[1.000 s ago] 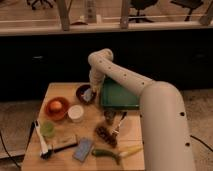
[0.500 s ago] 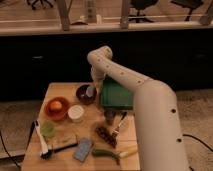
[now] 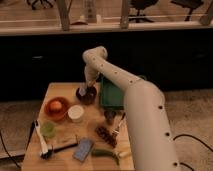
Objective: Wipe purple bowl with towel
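Note:
The purple bowl (image 3: 88,96) is small, round and almost black, and it stands at the back middle of the wooden table (image 3: 62,90). My gripper (image 3: 84,90) hangs straight down from the white arm and reaches into the bowl on its left side. A small pale patch at the gripper's tip looks like the towel (image 3: 81,92); most of it is hidden by the gripper.
A green tray (image 3: 111,94) lies right of the bowl. An orange-red bowl (image 3: 55,108), a white cup (image 3: 76,113) and a green cup (image 3: 47,129) stand front left. A blue-grey pad (image 3: 83,149), a brush (image 3: 41,142), a green vegetable (image 3: 105,153) and a dark cup (image 3: 110,116) lie near the front.
The arm's bend above the bowl has risen a little. The gripper stays at the purple bowl, but has shifted to the left.

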You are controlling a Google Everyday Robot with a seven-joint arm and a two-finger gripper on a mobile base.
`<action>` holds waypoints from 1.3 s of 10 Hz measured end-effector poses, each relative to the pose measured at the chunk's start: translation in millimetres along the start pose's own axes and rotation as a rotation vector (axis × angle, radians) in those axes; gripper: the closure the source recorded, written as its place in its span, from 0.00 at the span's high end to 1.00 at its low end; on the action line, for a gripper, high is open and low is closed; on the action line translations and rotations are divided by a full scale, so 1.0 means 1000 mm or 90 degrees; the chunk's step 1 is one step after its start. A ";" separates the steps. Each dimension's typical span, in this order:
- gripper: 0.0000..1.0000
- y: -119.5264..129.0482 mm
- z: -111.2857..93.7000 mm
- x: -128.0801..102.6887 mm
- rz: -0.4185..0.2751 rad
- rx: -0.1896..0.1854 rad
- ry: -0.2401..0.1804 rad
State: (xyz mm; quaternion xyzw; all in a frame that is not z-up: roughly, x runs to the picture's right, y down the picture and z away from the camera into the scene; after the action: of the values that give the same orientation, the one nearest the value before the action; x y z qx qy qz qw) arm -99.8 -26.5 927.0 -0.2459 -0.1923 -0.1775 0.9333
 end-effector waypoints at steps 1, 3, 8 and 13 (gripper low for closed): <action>0.00 0.003 0.001 -0.007 -0.021 -0.007 -0.013; 0.00 0.014 -0.001 -0.013 -0.054 -0.027 -0.033; 0.00 0.045 -0.015 0.013 -0.069 -0.080 -0.011; 0.00 0.024 -0.008 0.038 -0.035 -0.076 0.042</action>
State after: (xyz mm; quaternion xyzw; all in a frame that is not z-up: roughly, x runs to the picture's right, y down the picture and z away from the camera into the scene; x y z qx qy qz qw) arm -55.0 -20.3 928.3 -0.2899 -0.1574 -0.2225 0.9174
